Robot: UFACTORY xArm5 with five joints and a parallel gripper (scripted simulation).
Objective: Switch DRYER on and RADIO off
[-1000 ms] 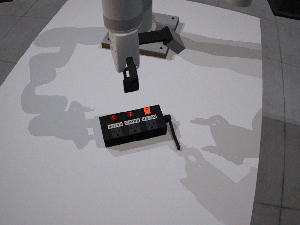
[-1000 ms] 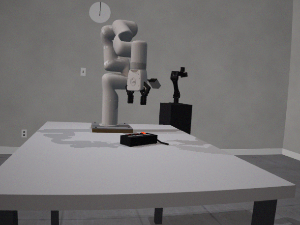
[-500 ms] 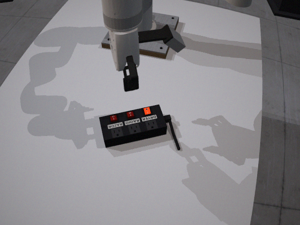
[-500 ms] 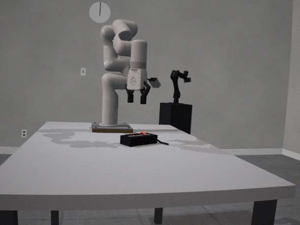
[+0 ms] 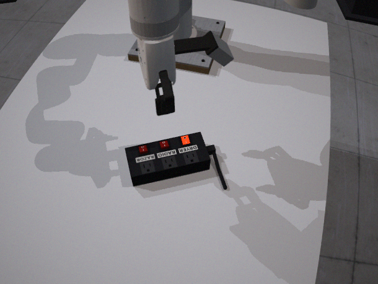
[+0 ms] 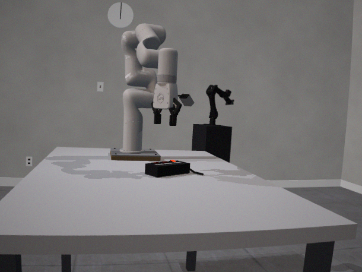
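A black power strip (image 5: 168, 158) lies flat on the white table, right way up, with a short black cord (image 5: 219, 167) at its right end. It has three red rocker switches. The RAZOR switch (image 5: 142, 149) and the RADIO switch (image 5: 163, 144) are dark red. The DRYER switch (image 5: 185, 140) is lit bright orange. The strip also shows in the exterior view (image 6: 167, 167), with the orange switch (image 6: 172, 161) visible on top. My gripper (image 6: 165, 120) hangs open and empty, well above the table and behind the strip. In the top view the gripper (image 5: 165, 100) is seen edge-on.
The arm's base plate (image 5: 183, 46) is bolted to the table behind the strip. A small dark camera block (image 5: 220, 51) juts from the wrist. A black pedestal (image 6: 211, 141) with a small black arm stands beyond the table's far right edge.
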